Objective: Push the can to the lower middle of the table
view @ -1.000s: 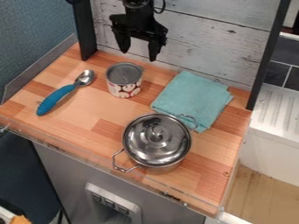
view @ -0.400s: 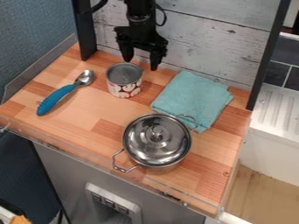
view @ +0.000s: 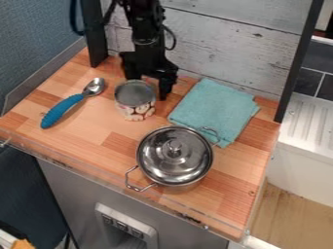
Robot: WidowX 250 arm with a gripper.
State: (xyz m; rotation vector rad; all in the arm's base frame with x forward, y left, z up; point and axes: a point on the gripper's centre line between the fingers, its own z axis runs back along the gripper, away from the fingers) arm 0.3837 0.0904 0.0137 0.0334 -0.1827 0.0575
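Push step looked in hand, gripper [view: 149, 87] at can's [view: 135, 101] far side, jaws spread; next move needed steady nearward shove, left of pot [view: 175, 156].

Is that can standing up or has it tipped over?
Upright: the can shows its round end facing up, printed side below.

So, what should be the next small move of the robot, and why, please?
Probably a short push of the can toward the front of the table, passing the pot on its left side in the picture. The gripper is at the can's back side, and the upright can stands further back than the pot, so it seems short of the lower middle.
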